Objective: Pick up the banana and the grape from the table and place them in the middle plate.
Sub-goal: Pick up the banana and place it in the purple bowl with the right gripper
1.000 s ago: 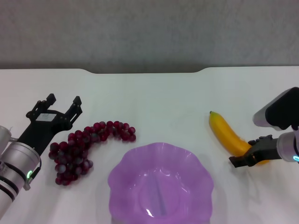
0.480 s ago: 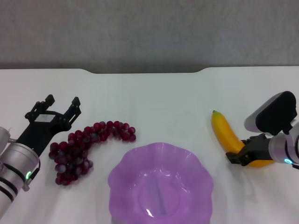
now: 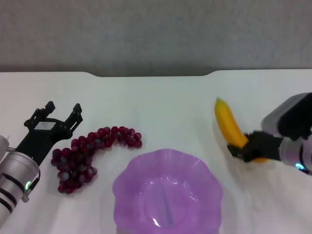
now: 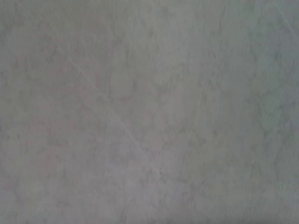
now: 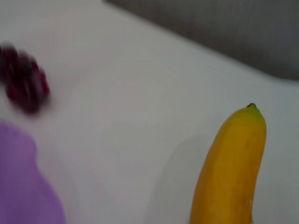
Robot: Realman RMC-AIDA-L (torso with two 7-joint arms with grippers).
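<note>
White table [image 3: 161, 97] fills the scene, its far edge notched in the middle. On it, nearest the robot, sits the middle plate [image 3: 168, 192], purple and wavy-rimmed, with nothing in it; a slice of its rim shows in the right wrist view too [image 5: 21, 186].

Left of the plate lies the grape [image 3: 85, 151], a long dark-red bunch flat on the table, its far end curling toward the plate's far-left rim without touching it. The right wrist view catches a blurred clump of it [image 5: 23, 84] beyond the plate.

Right of the plate, the banana [image 3: 229, 127] is off the table surface, tilted, dark tip pointing away from the robot; it fills the foreground of the right wrist view [image 5: 231, 168] with a shadow beneath it on the white. The right gripper [image 3: 251, 150] has it by the near end, black fingers pressed onto the fruit from both sides, just off the plate's right rim.

Beyond the grape from the plate, the left gripper [image 3: 59, 113] hangs above the table, its two fingers spread wide, pinching nothing, tips pointing away from the robot and clear of the bunch. The left wrist view shows only plain grey surface.
</note>
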